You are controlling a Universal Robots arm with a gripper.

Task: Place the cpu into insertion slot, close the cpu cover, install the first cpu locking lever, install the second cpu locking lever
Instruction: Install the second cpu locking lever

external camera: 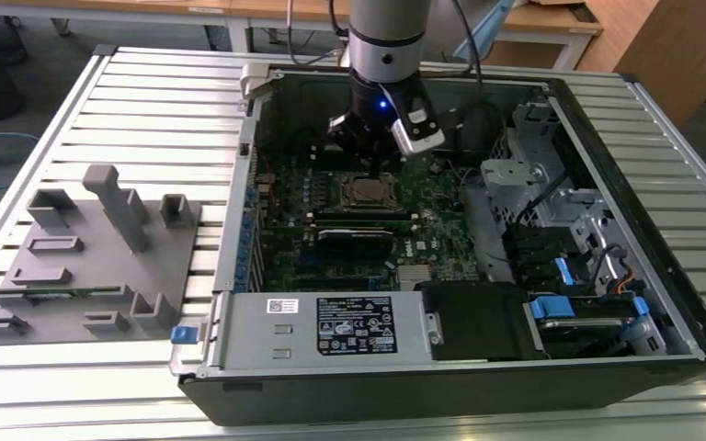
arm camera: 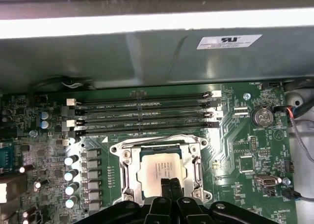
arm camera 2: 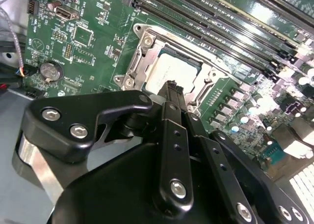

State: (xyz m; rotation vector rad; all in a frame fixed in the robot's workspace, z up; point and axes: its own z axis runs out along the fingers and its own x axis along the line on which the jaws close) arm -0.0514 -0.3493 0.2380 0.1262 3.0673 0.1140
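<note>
The cpu (arm camera: 159,167) lies flat in the insertion slot (arm camera: 159,149) on the green board, its dull metal top showing through the window of the cpu cover (arm camera: 123,160). The silvery cover frame lies down around the chip (arm camera 2: 169,69). My gripper (arm camera: 170,184) hangs just above the chip's near edge, its black fingertips (arm camera 2: 171,86) pressed together with nothing between them. In the exterior view the arm reaches down into the open computer case over the cpu (external camera: 363,191). I cannot tell how the locking levers stand.
Long black memory slots (arm camera: 142,111) run beside the socket, with the case wall (arm camera: 147,52) behind them. A power supply box (external camera: 328,326) sits at the case's front. Drive cages and cables (external camera: 562,239) fill the exterior view's right. A grey fixture (external camera: 84,257) stands on the slatted table.
</note>
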